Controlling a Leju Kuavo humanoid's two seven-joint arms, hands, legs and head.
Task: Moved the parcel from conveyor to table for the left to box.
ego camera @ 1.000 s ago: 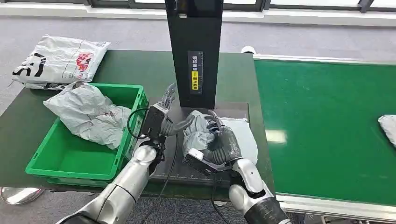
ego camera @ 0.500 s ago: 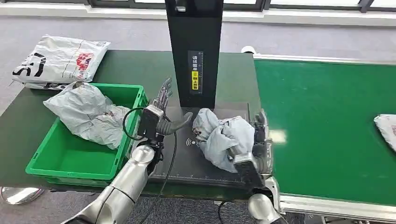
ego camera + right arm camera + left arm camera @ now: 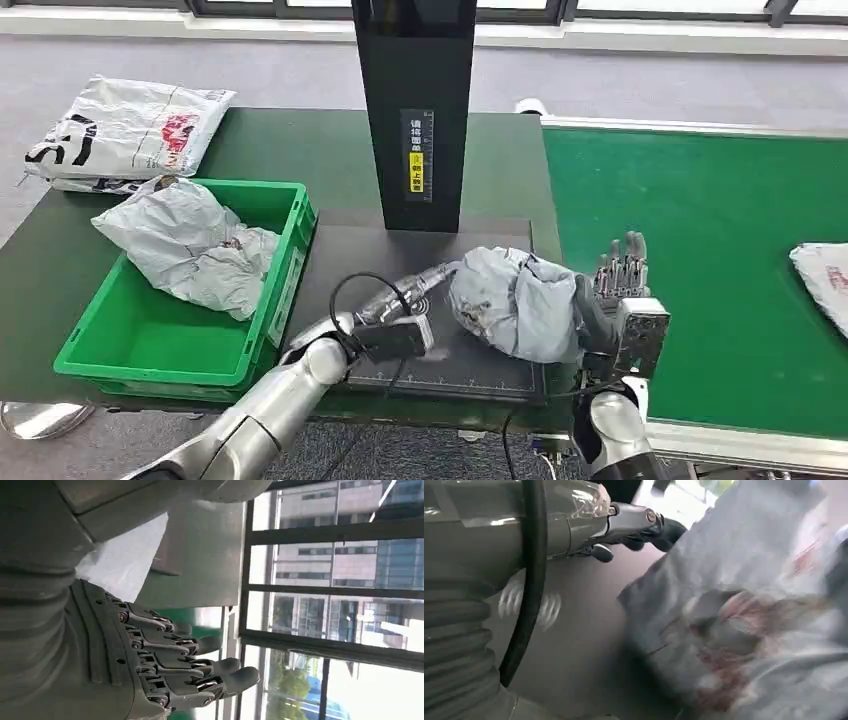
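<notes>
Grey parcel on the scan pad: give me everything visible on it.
The grey parcel is a crumpled soft plastic mailer bag, bulging and wrinkled, with faint reddish print on its creased face. It lies on the dark pad before the black post, near the table edge by the conveyor. The left robot hand reaches its side; the right robot hand stands beside it, fingers straight.

Silver arms, black cable (image 3: 345, 300), dark fingers (image 3: 200, 662).
</notes>
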